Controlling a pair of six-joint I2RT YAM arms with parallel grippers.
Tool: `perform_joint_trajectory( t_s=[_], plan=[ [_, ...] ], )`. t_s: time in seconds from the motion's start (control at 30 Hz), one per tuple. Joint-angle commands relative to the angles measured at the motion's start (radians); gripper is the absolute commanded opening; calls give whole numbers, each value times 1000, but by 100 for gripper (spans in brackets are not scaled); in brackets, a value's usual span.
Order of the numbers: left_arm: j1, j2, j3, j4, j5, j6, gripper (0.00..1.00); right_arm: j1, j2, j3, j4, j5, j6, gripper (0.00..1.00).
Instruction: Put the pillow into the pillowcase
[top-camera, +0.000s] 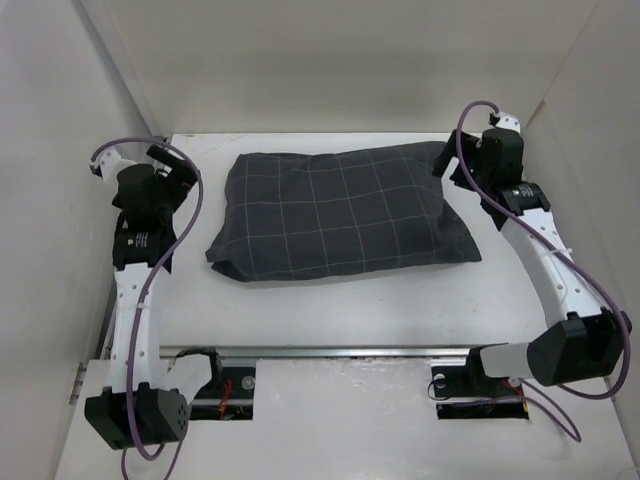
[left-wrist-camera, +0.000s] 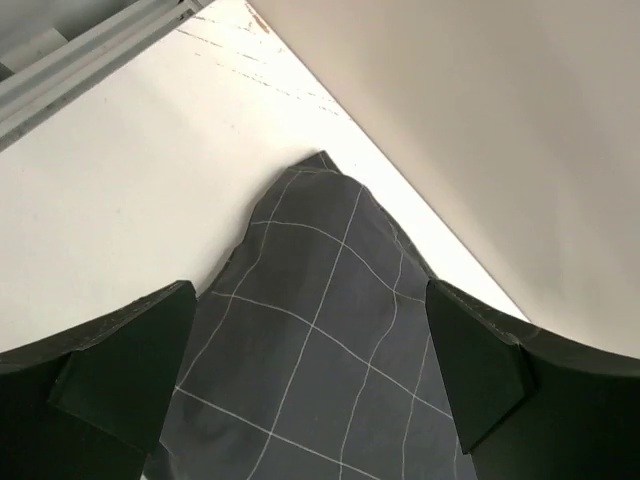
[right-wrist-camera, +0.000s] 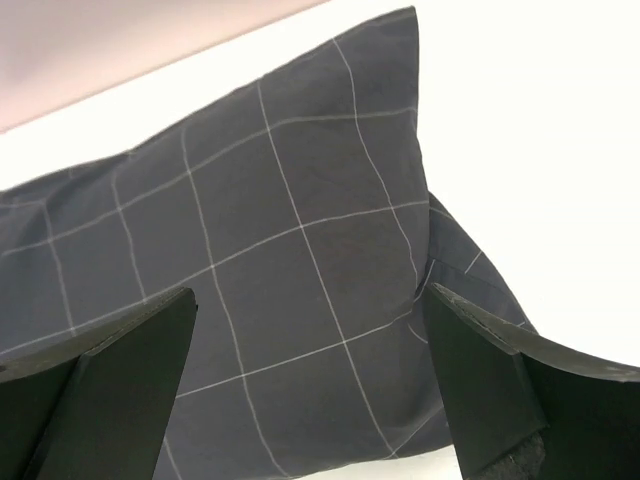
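Observation:
The dark charcoal pillowcase (top-camera: 340, 212) with pale grid lines lies plump and filled in the middle of the white table. No cream pillow shows; it is hidden, and the case bulges as if full. My left gripper (top-camera: 178, 172) is open and empty beside the case's left end, which shows in the left wrist view (left-wrist-camera: 330, 330). My right gripper (top-camera: 462, 170) is open and empty at the case's right end, which fills the right wrist view (right-wrist-camera: 270, 270). Neither gripper touches the fabric.
White walls enclose the table on the left (top-camera: 60, 150), back (top-camera: 330, 60) and right (top-camera: 600, 130). A metal rail (top-camera: 320, 352) runs along the near edge between the arm bases. Purple cables (top-camera: 190, 215) loop off both arms.

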Motion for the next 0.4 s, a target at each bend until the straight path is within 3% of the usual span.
perform_joint_trajectory(
  t_s=[0.0,0.37],
  plan=[
    [1,91,52,-22,-24,44,100,-1,40,41,21,-21,-17,100],
    [1,228,132,70,-33,138,100,-1,60,21,147,-27,-17,100]
  ],
)
